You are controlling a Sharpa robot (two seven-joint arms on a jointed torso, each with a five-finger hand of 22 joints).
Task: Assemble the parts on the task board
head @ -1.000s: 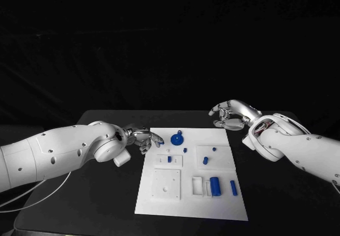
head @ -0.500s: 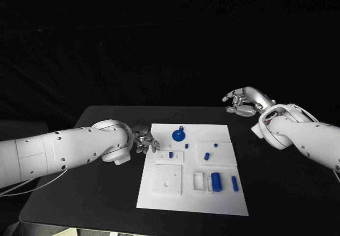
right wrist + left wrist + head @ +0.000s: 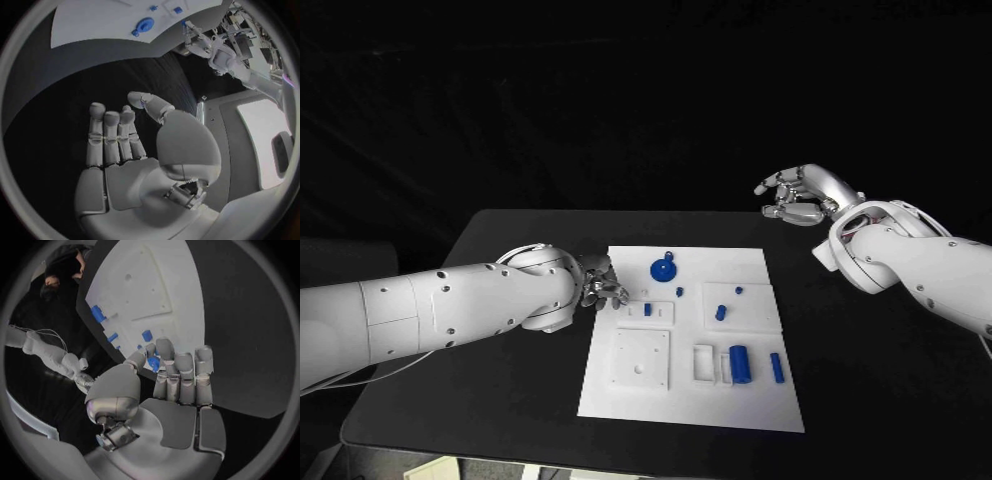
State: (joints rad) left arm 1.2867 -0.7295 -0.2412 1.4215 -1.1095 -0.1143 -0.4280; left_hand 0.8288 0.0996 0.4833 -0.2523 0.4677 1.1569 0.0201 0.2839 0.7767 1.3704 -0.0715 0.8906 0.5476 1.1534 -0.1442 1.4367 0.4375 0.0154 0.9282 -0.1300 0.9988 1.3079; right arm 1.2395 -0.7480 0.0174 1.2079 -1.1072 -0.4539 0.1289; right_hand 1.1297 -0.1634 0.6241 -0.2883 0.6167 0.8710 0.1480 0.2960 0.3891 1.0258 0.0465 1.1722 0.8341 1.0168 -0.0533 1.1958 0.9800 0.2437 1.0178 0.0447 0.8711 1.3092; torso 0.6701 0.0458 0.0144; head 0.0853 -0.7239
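While left robot hand [image 3: 600,288] pinches blue part [image 3: 153,363] at task board [image 3: 632,400] edge, right robot hand [image 3: 798,196] hovers empty, fingers curled.

Desk [image 3: 488,400]: black, matte top, as I see it from the head camera. One item on it: white task board [image 3: 646,410], lying flat at centre.

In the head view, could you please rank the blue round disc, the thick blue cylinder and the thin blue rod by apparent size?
1. Thick blue cylinder
2. Blue round disc, though it lies farther away, so this is unsure
3. Thin blue rod
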